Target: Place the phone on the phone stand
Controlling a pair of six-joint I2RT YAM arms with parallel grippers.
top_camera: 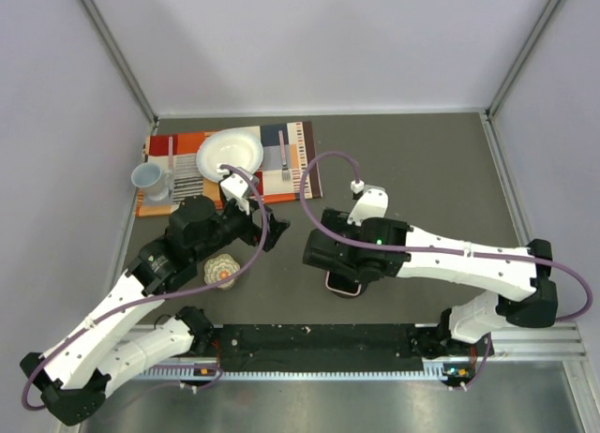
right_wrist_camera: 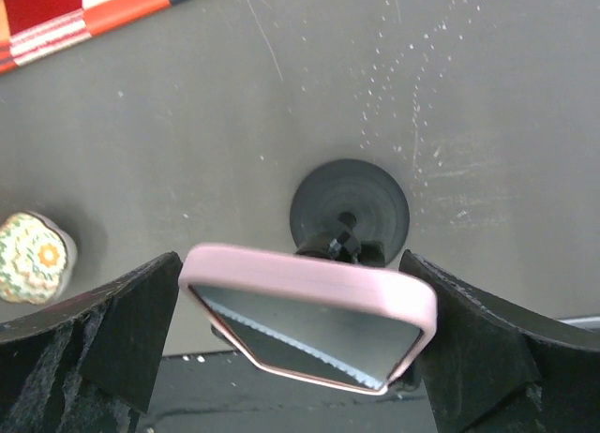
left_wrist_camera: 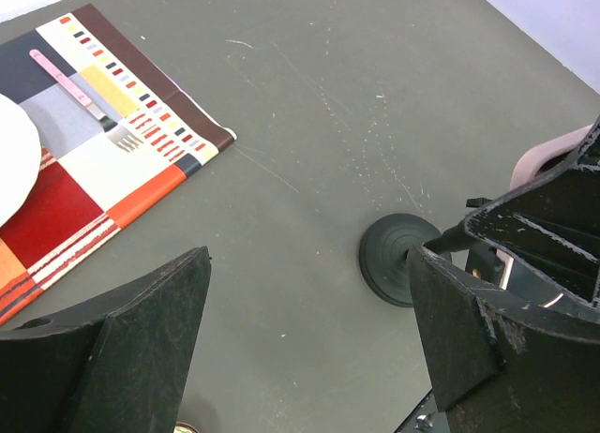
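Placing step: right tool [right_wrist_camera: 295, 325] open around phone [right_wrist_camera: 309, 285] at phone stand [right_wrist_camera: 349, 203], by near edge of bench [top_camera: 422, 171]. Left tool [left_wrist_camera: 309, 306] wide open, empty. Next: draw open right tool away from phone.

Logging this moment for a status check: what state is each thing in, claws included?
phone: between the open fingers of the right claw, at the phone stand; seating unclear.
phone stand: upright on the table, cradle hidden behind the phone.
right claw: open around the phone.
left claw: open, empty.
mug: upright.
fork: lying flat on the placemat.
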